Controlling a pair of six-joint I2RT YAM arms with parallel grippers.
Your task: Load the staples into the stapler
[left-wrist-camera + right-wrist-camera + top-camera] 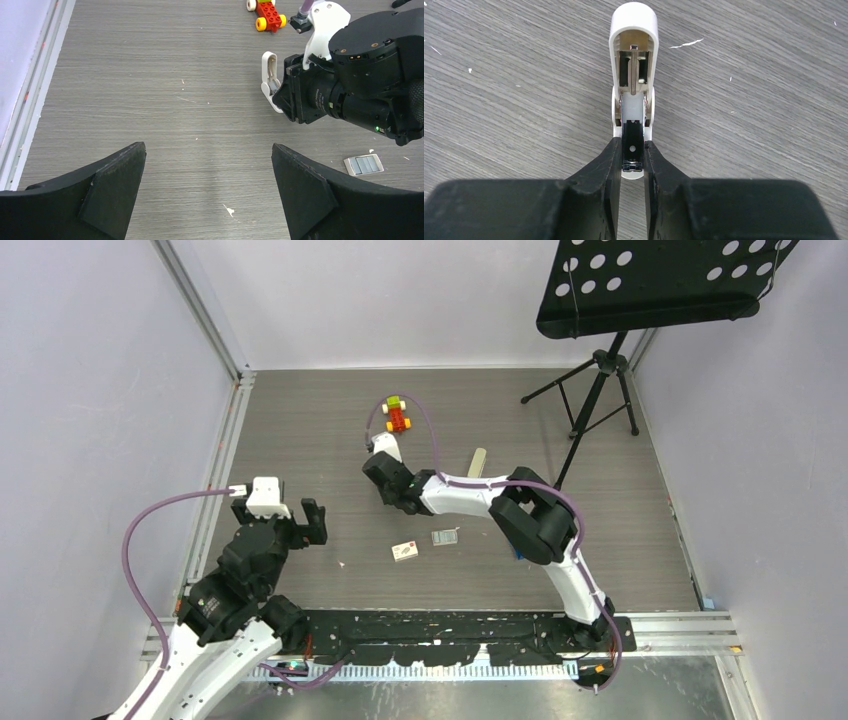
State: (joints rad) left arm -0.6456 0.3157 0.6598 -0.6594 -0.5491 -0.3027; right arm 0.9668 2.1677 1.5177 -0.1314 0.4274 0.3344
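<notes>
R gripper clamps the base of the stapler mid-table, lid flipped back, likely to steady its open channel for the staples lying nearby; L gripper fingers wide apart, idle.

The light is bright and even, falling from overhead. The grey wood-grain tabletop shows no glare, and shadows are soft and short, with only a faint dark patch beneath the right arm's black wrist housing. Up close, the slim white stapler is crisp, with a small glint on its chrome end at the right gripper. That gripper's black jaws look soft and featureless along the bottom edge.
</notes>
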